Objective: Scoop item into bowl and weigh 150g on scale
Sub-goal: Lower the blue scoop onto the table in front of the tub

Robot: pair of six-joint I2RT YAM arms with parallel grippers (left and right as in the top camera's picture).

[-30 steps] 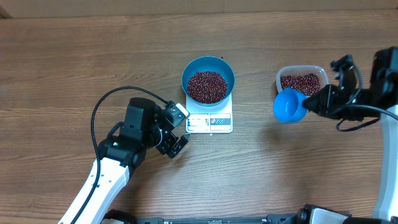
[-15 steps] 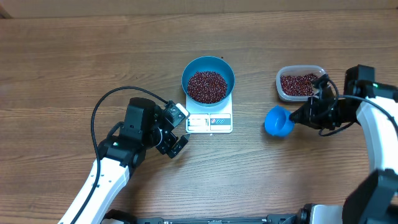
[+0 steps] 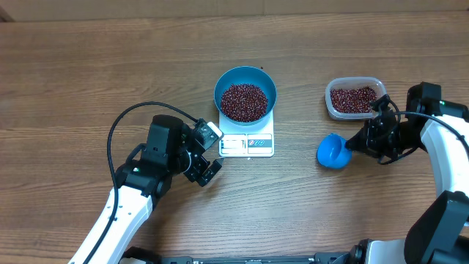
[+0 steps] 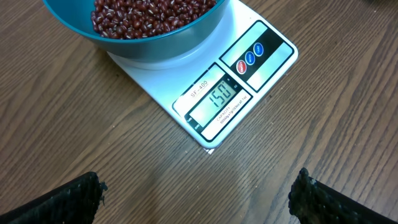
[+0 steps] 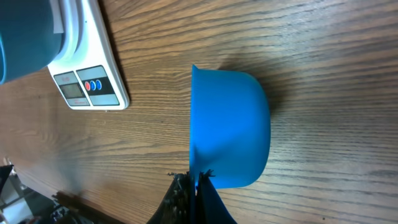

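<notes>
Beans [image 3: 244, 101] heaped in blue bowl [image 3: 268, 82] on the scale [image 3: 247, 144] approx table centre, display reads 150, w/ left gripper [image 3: 211, 160] at its 8 o'clock, jaws wide & empty, right gripper [image 3: 357, 142] at 3 o'clock pinched on blue scoop [image 3: 333, 152].

We see a wood-grain table [image 3: 73, 66] carrying, directly on its surface, the white scale [image 3: 247, 144] near centre and a clear tub [image 3: 329, 101] at its two o'clock.
</notes>
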